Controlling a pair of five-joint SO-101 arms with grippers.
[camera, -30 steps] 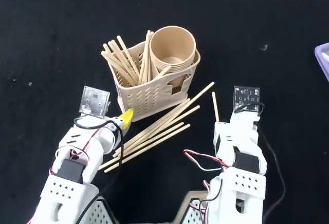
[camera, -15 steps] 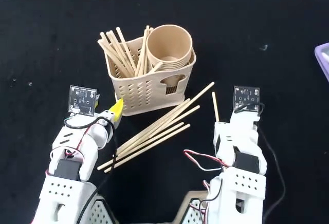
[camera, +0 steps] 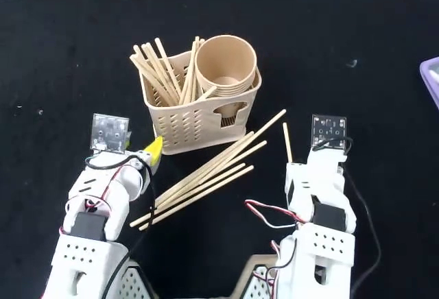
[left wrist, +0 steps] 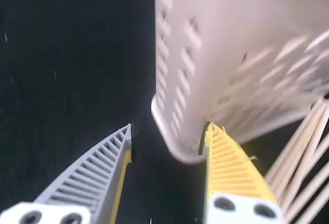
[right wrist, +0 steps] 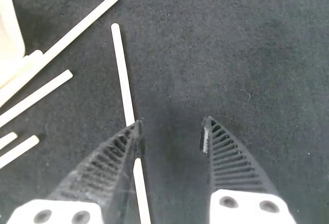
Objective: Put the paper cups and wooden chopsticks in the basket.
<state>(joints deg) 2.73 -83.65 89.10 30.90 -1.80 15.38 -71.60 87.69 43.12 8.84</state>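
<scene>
Left gripper (left wrist: 168, 130) part open, empty, straddling the basket (camera: 199, 117) at its lower-left corner, centre frame; cups (camera: 225, 62) inside. Right gripper (right wrist: 171, 126) open, empty, over a lone chopstick (right wrist: 122, 75). Loose chopsticks (camera: 206, 175) lie below the basket. Risk: left finger catching that corner could shove or tip the basket.

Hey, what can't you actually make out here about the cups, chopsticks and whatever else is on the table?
Paper cups: how many are nested; high view, the outermost hides the rest.
Basket: its contents; left wrist view, blurred, cut by the edge.
Single chopstick: its near end; right wrist view, runs under a jaw of the right gripper and off the frame.
Purple object: what it is; high view, cut by the edge.
</scene>
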